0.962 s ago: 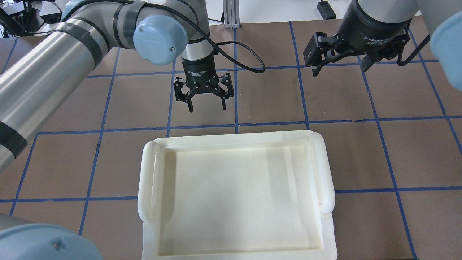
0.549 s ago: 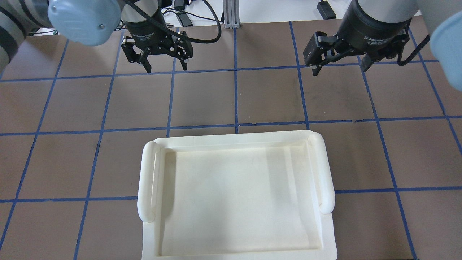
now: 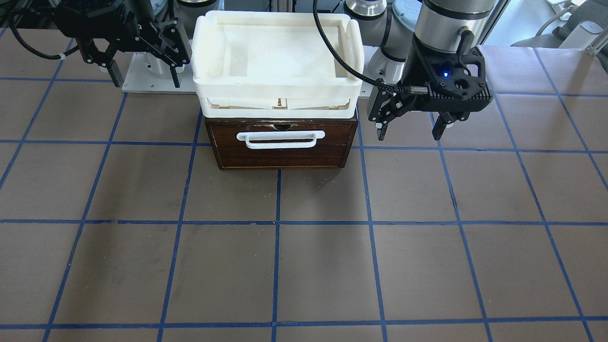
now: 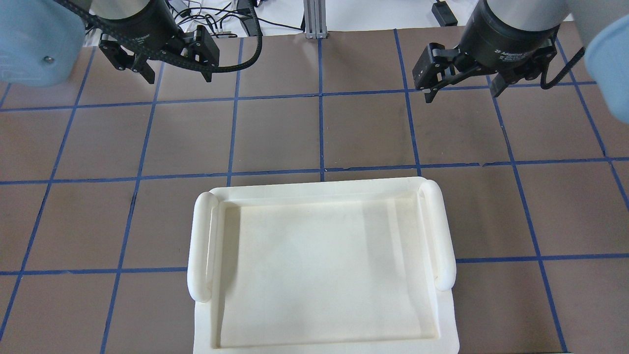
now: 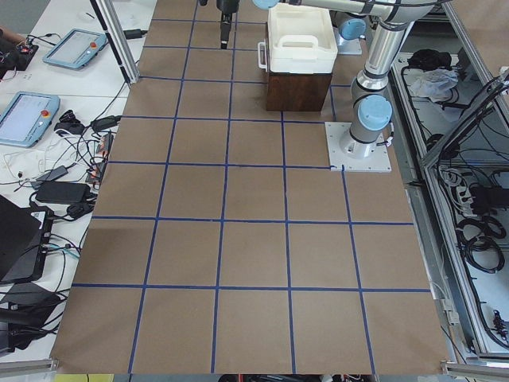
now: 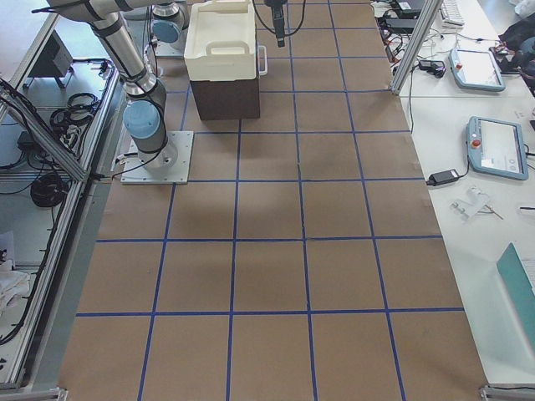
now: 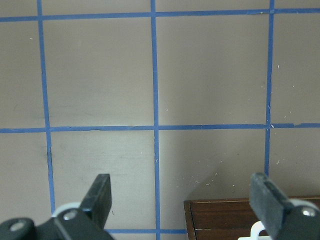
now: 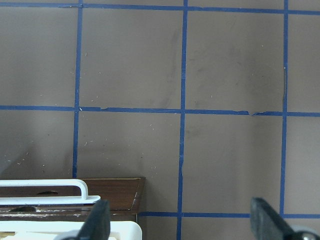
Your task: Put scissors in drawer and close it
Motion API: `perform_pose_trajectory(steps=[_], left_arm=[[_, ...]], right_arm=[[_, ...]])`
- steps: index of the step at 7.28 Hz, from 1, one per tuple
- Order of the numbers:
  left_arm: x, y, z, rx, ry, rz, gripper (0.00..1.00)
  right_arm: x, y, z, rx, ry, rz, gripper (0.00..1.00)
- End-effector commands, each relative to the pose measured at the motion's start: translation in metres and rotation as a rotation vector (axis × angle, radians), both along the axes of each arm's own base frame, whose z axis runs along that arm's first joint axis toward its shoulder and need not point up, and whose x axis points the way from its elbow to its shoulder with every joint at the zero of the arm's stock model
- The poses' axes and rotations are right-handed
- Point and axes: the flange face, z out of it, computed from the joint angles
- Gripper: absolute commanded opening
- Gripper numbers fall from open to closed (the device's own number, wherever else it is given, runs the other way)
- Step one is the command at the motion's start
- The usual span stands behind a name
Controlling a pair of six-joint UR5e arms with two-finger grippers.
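Drawer (image 3: 285, 154): dark brown front, pushed in flush; sat at the robot's edge of the worktop (image 3: 304, 266), between the 2 arms.
Handle (image 3: 280, 137): white bar, lying across the upper half of the drawer front.
Tray (image 3: 278, 89): cream-white, rested directly on top of the drawer's wooden case.
Left end effector (image 3: 411, 134): fingers spread wide, gripped nothing; pointed down and hovered above the worktop just beside the drawer front, on the robot's left of it, clear of the handle.
Right end effector (image 3: 145, 80): fingers spread wide, gripped nothing; hovered off the tray's opposite side, on the robot's right, apart from it.
Wrist views: each showed 2 fingertips well apart over the blue-taped brown worktop, with a corner of the drawer front at the bottom edge.
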Motion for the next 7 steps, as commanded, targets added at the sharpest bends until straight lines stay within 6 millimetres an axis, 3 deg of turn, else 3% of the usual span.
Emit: perform_pose_trajectory(steps=[1, 7], left_arm=[[0.0029, 0.0073, -0.0001, 0.003, -0.012, -0.073, 1.00], [0.0053, 0.0120, -0.0012, 0.024, 0.022, -0.069, 1.00]], right_arm=[[-0.0001, 0.0001, -0.0002, 0.001, 0.000, -0.001, 1.00], [0.0004, 0.0002, -0.0004, 0.003, -0.004, 0.000, 1.00]])
